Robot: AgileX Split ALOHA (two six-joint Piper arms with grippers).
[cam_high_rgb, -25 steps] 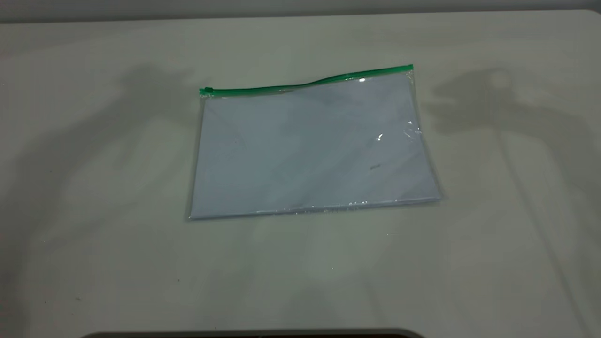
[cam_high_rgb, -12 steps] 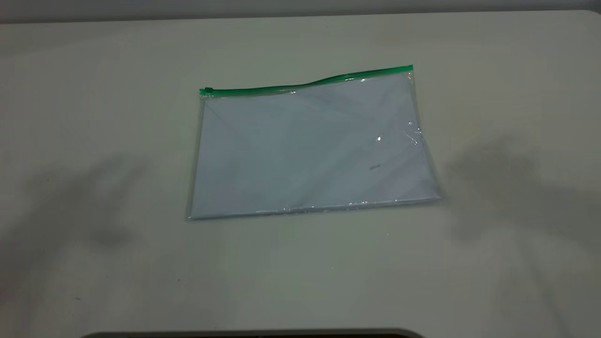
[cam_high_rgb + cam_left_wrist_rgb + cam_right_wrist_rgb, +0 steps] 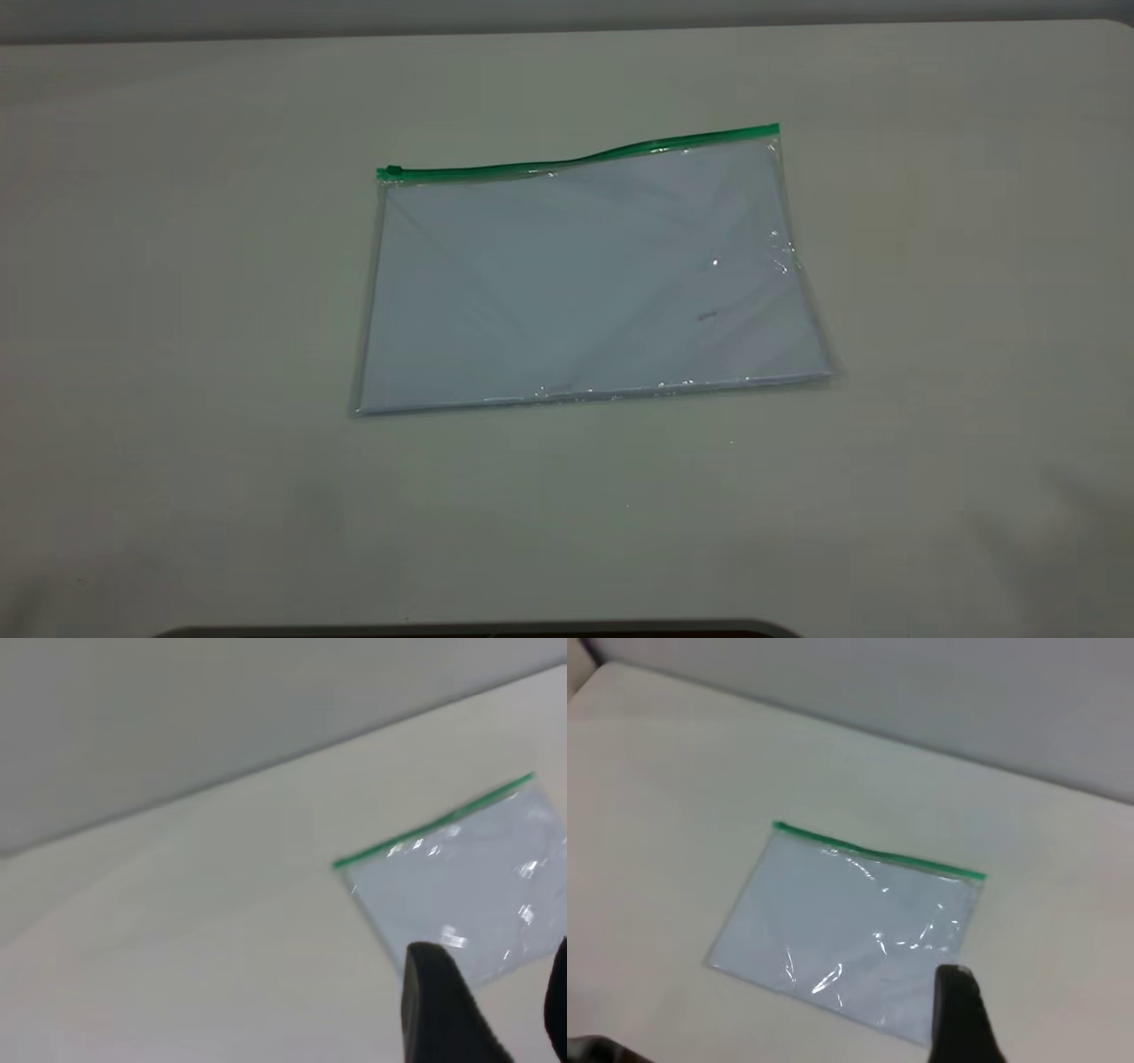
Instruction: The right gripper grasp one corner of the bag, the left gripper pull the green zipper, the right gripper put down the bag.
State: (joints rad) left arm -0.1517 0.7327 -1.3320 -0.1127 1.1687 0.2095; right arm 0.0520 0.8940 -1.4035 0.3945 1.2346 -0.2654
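With the bag [image 3: 585,283] lying flat and untouched on the table [image 3: 177,354], I judged the corner grasp not yet begun: my right tool [image 3: 961,1014], which was open, had to reach a corner, while my left tool [image 3: 494,961] hung spread, well short of the green zipper [image 3: 567,162].

No legible text, label, brand or number found. One small dark mark noted on the sheets inside the bag [image 3: 589,283], too small to read.
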